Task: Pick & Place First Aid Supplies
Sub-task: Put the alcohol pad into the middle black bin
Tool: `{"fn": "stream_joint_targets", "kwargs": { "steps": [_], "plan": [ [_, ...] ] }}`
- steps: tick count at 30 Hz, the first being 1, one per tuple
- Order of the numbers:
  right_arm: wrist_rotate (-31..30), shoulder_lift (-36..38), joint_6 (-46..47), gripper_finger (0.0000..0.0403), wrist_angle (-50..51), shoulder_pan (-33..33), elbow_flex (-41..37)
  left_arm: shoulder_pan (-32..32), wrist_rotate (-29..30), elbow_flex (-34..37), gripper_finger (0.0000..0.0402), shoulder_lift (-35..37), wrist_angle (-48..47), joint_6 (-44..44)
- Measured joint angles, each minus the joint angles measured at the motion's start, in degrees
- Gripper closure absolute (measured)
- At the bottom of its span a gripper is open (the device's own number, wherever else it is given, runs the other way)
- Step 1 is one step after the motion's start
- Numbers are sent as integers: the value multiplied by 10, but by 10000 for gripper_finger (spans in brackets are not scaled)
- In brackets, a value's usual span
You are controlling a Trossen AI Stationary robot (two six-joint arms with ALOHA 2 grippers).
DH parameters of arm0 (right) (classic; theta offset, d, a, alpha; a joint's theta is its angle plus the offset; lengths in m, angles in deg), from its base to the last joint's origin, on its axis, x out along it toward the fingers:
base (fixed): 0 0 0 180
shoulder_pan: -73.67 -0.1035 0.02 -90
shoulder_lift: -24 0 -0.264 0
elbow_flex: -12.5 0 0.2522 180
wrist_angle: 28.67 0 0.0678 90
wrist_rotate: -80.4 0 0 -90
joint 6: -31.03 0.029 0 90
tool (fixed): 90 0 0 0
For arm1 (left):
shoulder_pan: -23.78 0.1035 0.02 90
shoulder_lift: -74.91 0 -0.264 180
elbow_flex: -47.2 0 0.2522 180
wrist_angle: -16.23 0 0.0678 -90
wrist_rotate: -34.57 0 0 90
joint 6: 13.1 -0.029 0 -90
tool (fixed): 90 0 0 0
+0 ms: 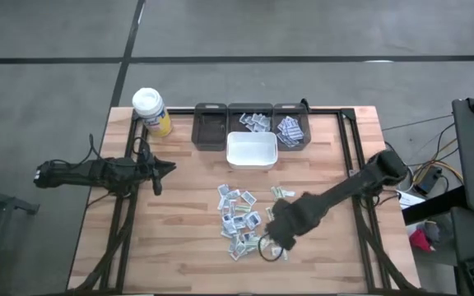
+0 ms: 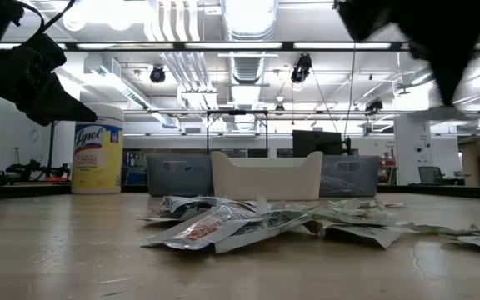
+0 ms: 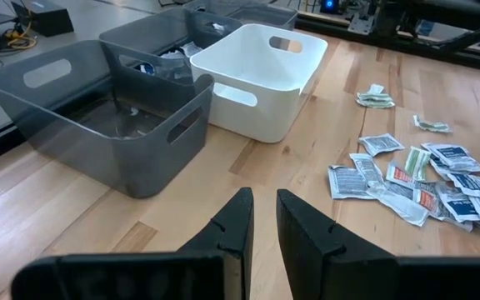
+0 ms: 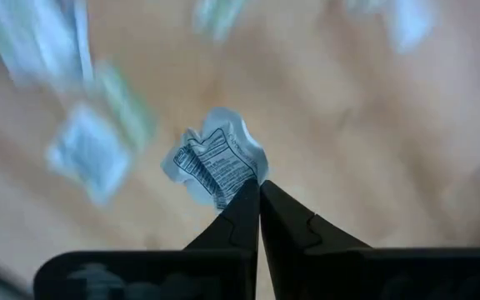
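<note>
- The wooden surface [image 1: 179, 222] is carrying a row of grey bins [image 1: 211, 129] and a white bin [image 1: 251, 151] along its far side, with the loose pile of packets [image 1: 239, 218] lying nearer the front.
- The right arm is reaching across to the pile's right edge, so it is the arm nearer the supplies; the left arm is waiting well off to the left.
- The right gripper [image 4: 258, 190] is pinching one crumpled packet [image 4: 215, 162] by its corner, its fingers closed on it, the packet sticking out straight ahead of the tips.
- From there the bins are lying away toward the far side, which I judge to be the way the carry has to go.
- The left gripper [image 3: 262, 208] is showing its fingers narrowly parted, holding nothing.
</note>
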Motion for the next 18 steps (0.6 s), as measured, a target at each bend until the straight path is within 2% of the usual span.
{"fn": "stream_joint_targets", "kwargs": {
  "steps": [6,10,14,18],
  "plan": [
    [-225,93,-59,394,-49,51,1,0,0,0,348,0,2,0],
    [-333,141,-146,394,-112,109,1,0,0,0,348,0,4,-1],
    [-377,169,-261,394,-193,188,1,0,0,0,348,0,7,-1],
    [-348,173,-392,394,-287,288,1,0,0,0,348,0,7,-1]
  ]
}}
